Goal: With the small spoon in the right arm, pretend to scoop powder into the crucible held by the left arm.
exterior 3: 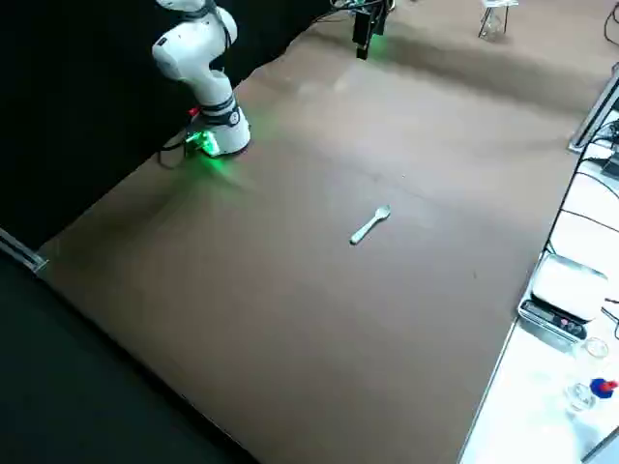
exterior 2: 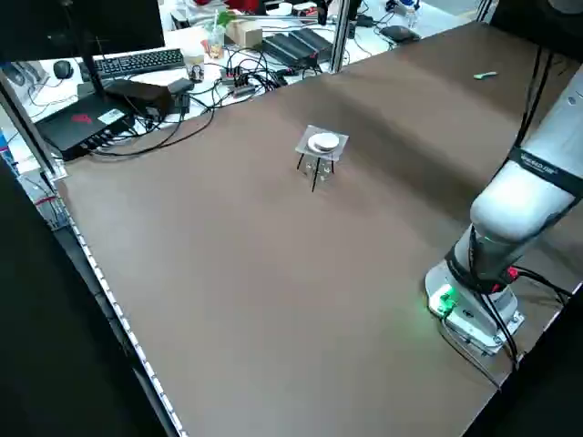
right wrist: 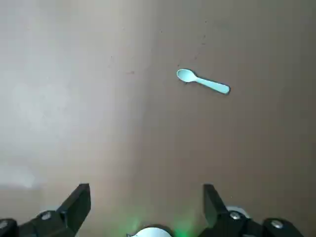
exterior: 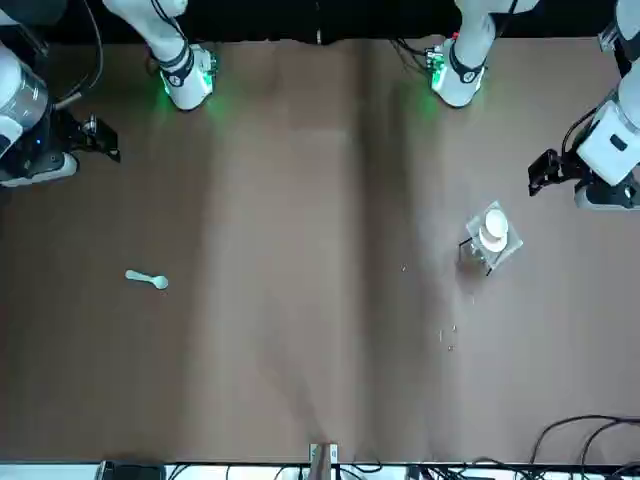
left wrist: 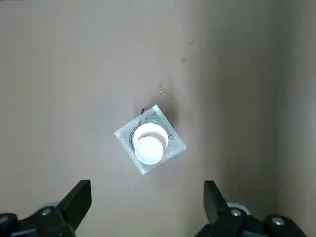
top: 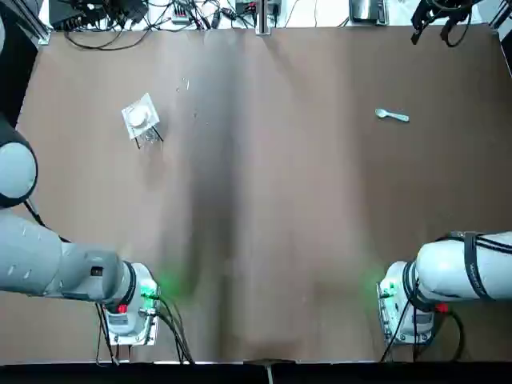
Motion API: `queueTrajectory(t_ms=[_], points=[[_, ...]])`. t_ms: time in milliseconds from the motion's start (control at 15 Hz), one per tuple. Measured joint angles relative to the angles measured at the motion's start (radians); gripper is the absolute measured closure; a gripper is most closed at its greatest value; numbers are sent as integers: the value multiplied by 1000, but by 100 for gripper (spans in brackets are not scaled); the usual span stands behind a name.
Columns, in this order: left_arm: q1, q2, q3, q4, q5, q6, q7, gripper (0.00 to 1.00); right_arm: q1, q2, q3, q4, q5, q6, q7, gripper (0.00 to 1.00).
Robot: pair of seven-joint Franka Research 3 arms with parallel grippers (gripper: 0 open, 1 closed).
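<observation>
Spoon (top: pixel 392 116) far right on counter (top: pixel 280 208), crucible (top: pixel 139 117) on stand (left wrist: pixel 174 143) far left, left end effector (left wrist: pixel 147 190) above it, right end effector (right wrist: pixel 147 190) near spoon, both wide open, empty

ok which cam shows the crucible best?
Left wrist view: straight down on the crucible, centred on its mesh stand. Top and front show it small, left side shows the stand's legs, right side a far speck, right wrist nothing.
</observation>
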State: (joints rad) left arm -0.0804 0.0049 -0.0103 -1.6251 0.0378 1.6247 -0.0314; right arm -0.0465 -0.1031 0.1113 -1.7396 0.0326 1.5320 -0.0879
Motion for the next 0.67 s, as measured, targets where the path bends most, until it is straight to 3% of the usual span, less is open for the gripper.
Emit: queueTrajectory(t_ms=[667], points=[[35,6,3,-30,1,-38,83,0,6,7,13,-14,0,-1,-6,0]])
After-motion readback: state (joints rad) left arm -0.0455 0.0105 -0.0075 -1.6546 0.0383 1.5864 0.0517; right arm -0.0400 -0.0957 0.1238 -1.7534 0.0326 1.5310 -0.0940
